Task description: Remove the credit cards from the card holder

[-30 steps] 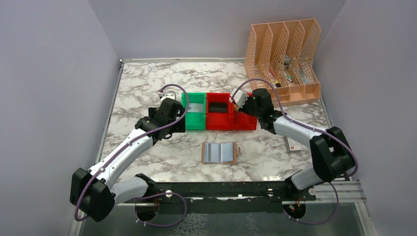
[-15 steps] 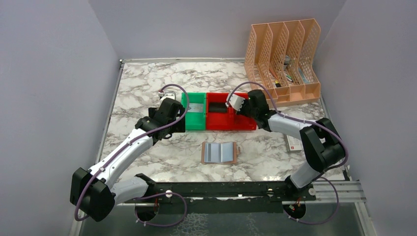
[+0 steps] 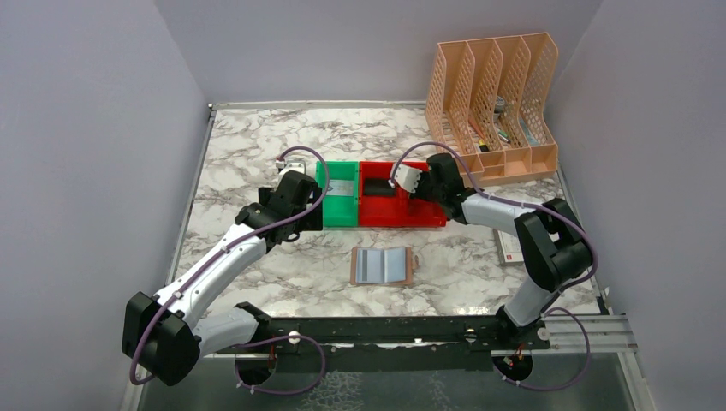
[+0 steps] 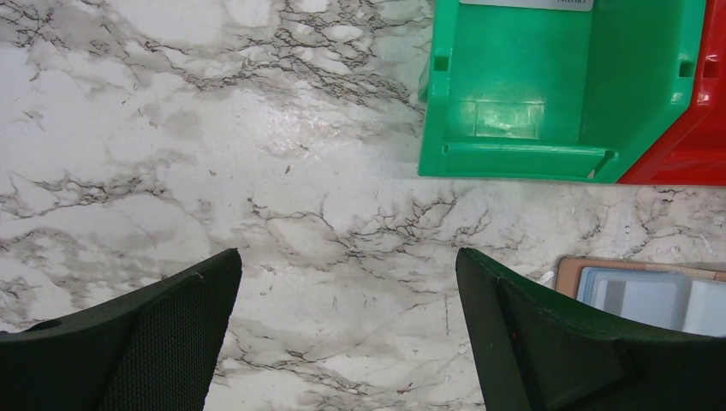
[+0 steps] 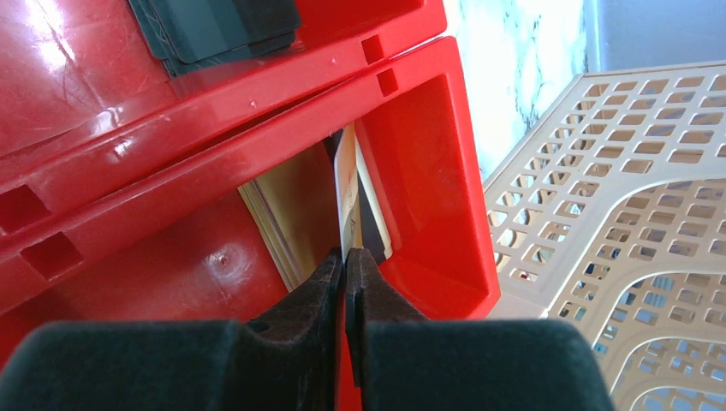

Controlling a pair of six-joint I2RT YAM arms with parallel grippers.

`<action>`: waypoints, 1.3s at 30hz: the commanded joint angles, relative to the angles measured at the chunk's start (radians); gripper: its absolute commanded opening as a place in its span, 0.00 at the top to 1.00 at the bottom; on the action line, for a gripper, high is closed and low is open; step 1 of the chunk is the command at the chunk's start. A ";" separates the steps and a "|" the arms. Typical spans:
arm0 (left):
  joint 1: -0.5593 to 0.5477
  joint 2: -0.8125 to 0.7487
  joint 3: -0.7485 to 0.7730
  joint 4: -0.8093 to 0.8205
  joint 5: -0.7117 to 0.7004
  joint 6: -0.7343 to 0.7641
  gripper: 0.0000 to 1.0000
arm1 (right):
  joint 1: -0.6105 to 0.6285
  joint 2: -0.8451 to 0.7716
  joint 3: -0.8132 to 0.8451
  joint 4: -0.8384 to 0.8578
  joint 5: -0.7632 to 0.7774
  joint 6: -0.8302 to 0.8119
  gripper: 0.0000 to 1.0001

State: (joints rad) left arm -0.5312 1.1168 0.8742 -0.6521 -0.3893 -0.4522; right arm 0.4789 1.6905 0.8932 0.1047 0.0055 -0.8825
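The left hand (image 4: pixel 347 257) hangs over bare marble counter (image 4: pixel 257 128) with its two fingers spread wide apart and nothing between them. Ahead of its fingertips and a little to the right sits the green bin (image 4: pixel 514 94), with a silver card (image 4: pixel 526 3) lying at the bin's far end. Just beside this hand's right finger lies the card holder (image 4: pixel 651 295), spread open flat on the counter with its light blue lining facing up and its brown edge showing around it; from above, the card holder (image 3: pixel 383 265) rests apart from all the bins, nearer the arm bases. The right hand (image 5: pixel 345 257) reaches into the right-hand red bin (image 5: pixel 428 154), which touches the other red bin's side. Its fingers are pressed together on the near edge of a tan card (image 5: pixel 347 188), which stands on edge straight ahead of the fingertips in the bin. More tan cards (image 5: pixel 291 205) lean in the same bin, just left of the pinched one. Beyond the bin's side wall, ahead and to the left of this hand, black cards (image 5: pixel 214 26) lie stacked in the other red bin. A peach file rack (image 5: pixel 616 214) stands off to this hand's right.
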 commanded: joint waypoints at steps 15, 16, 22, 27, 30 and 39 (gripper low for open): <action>0.007 0.021 -0.012 0.009 -0.012 0.012 0.01 | 0.001 0.048 0.026 -0.039 0.033 0.005 0.75; 0.007 0.021 -0.012 0.009 -0.012 0.012 0.01 | 0.001 0.051 0.025 -0.039 0.035 0.009 0.75; 0.007 0.026 -0.012 0.009 -0.011 0.012 0.01 | 0.001 0.041 0.021 -0.038 0.038 0.018 0.73; 0.007 0.032 -0.012 0.008 -0.009 0.012 0.01 | 0.001 0.008 0.025 -0.044 0.031 0.049 0.71; 0.008 0.032 -0.010 0.009 -0.009 0.012 0.01 | 0.001 -0.034 0.027 -0.019 0.052 0.120 0.71; 0.010 0.013 -0.010 0.007 -0.020 0.003 0.01 | 0.001 -0.360 -0.074 0.065 0.062 0.831 0.35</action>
State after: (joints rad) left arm -0.5301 1.1465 0.8738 -0.6525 -0.3897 -0.4522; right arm 0.4789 1.4765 0.8738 0.1040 0.0338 -0.5175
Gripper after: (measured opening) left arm 0.992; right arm 0.452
